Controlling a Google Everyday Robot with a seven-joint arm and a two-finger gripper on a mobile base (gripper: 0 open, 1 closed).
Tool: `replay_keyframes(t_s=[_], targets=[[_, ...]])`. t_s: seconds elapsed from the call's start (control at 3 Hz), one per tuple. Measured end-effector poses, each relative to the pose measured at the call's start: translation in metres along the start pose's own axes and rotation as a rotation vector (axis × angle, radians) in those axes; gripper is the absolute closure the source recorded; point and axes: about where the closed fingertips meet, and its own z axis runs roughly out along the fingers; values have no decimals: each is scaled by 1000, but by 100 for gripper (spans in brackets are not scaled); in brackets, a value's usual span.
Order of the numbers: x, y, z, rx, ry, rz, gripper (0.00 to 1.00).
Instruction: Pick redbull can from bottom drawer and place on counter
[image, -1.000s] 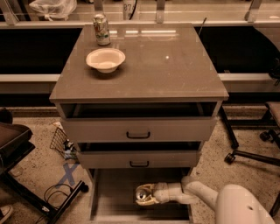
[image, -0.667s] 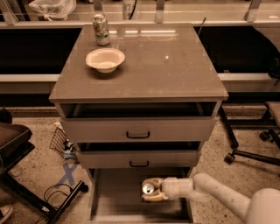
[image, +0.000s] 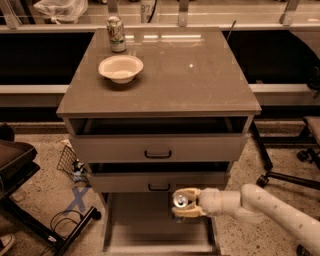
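My gripper (image: 181, 202) is shut on the redbull can (image: 180, 201), whose silver top faces the camera between the two pale fingers (image: 186, 212). The white arm (image: 260, 207) comes in from the lower right. The can is held above the open bottom drawer (image: 135, 220), just below the middle drawer's front, near its handle (image: 158, 188). The counter (image: 200, 75) is the glossy grey-brown top of the cabinet, well above the gripper.
On the counter stand a white bowl (image: 121, 68) and a green-and-white can (image: 116, 34) at the back left. Two upper drawers (image: 158, 148) are slightly pulled out. A chair base (image: 280, 175) is at the right, a black stand (image: 30, 210) and wire basket (image: 70, 162) at the left.
The gripper with the can has risen out of the bottom drawer and moved up toward the middle drawer's front. The arm has drawn back slightly to the right.
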Motion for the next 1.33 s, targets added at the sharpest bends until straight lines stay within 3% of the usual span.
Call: replay_keyframes(t_s=[0.33,0.67,1.0,1.33], targets=[[-66,-5,-18,34,48,9,100],[-77,-5,-17,18,30,11,100],[-104,-5,-23,18,13,39,100],[-162,-5,-46,47,-31,80,100]])
